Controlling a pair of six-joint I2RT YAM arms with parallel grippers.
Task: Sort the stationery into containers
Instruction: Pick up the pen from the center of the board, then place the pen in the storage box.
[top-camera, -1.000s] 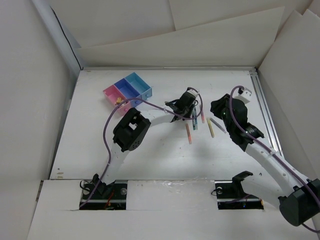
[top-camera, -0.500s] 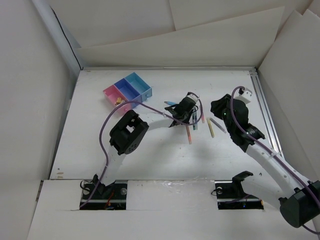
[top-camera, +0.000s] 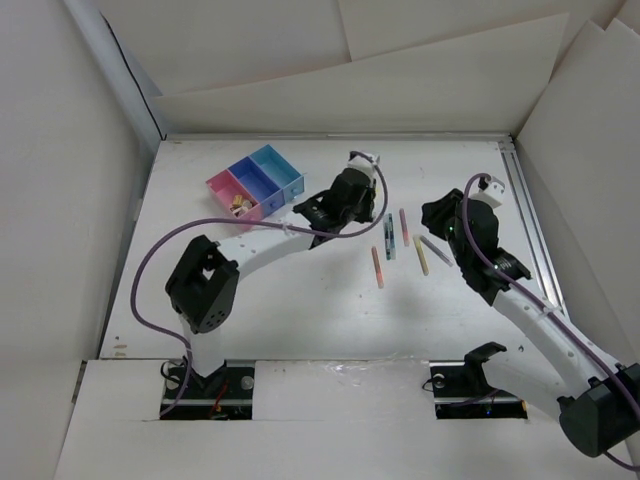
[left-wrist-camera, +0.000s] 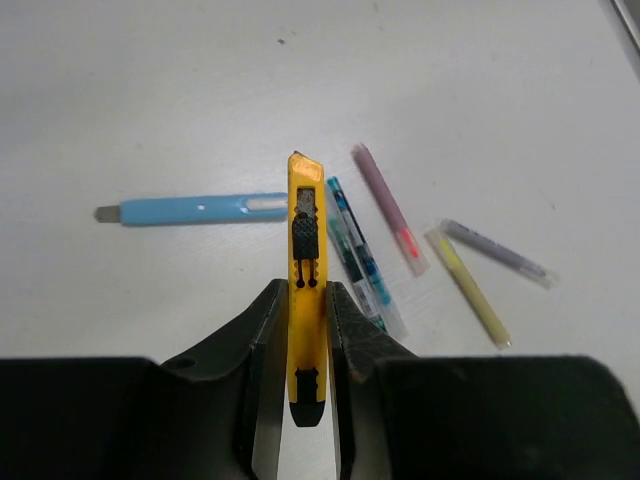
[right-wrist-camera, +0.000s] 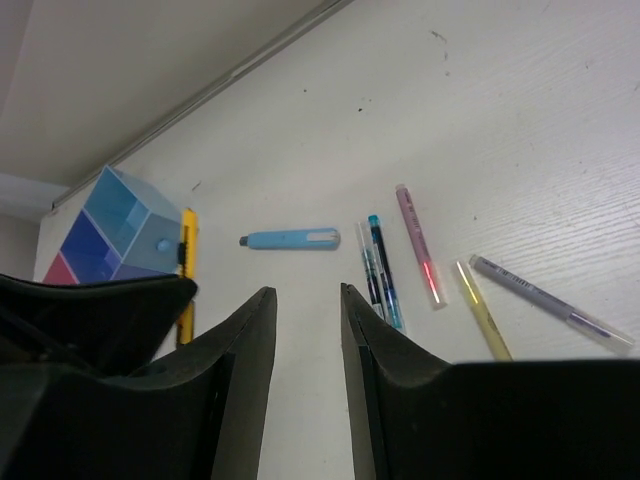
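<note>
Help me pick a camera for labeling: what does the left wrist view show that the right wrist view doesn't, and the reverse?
Only the left wrist view shows the whole length of the yellow cutter held in the left gripper. Only the right wrist view shows the bins and the right gripper, open and empty. Both show the blue cutter, teal pen, pink pen, yellow pen and grey pen lying on the table.
</note>
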